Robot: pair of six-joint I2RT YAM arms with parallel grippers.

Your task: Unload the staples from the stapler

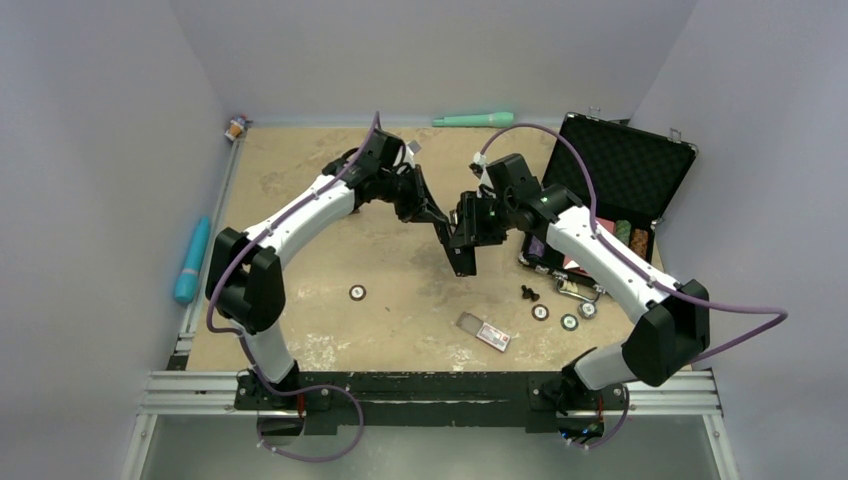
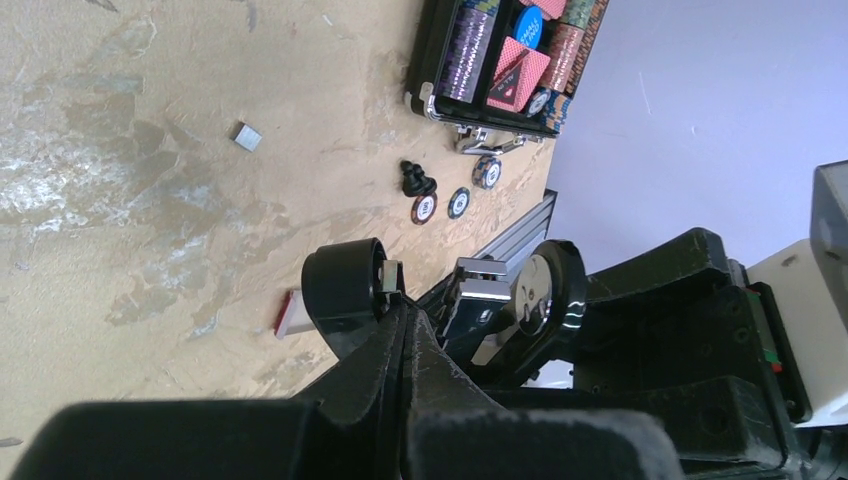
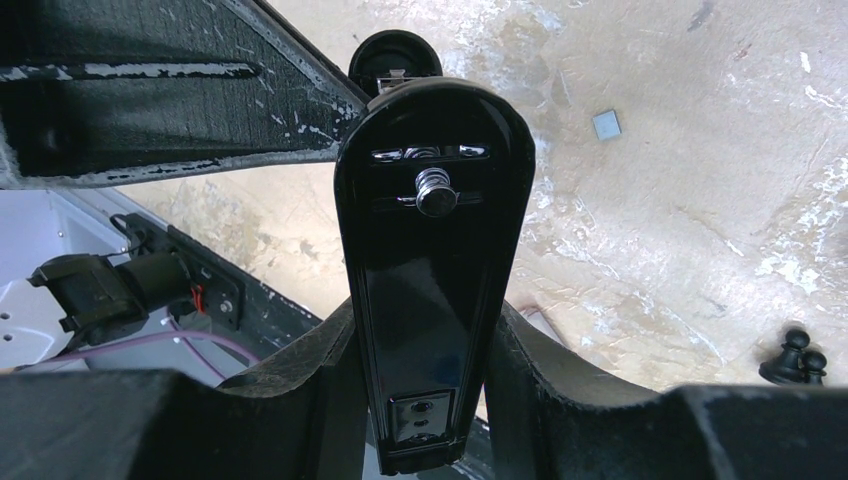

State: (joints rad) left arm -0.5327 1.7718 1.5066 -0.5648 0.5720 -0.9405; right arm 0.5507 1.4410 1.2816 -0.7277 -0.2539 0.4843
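While right pincer [image 3: 428, 340] clamps stapler [image 3: 430, 200], left pincer [image 2: 400, 330] fully closed, open case [image 1: 622, 172] holding chips [image 2: 572, 45].

In the top view the stapler [image 1: 465, 250] was only a dark mass, its inside hidden. Whether the closed left fingers [image 2: 372, 362] pinched anything at its round end was hidden behind their tips. A grey square [image 3: 605, 124] was too small to identify. The case [image 2: 428, 60] ran off the left wrist view's top edge.
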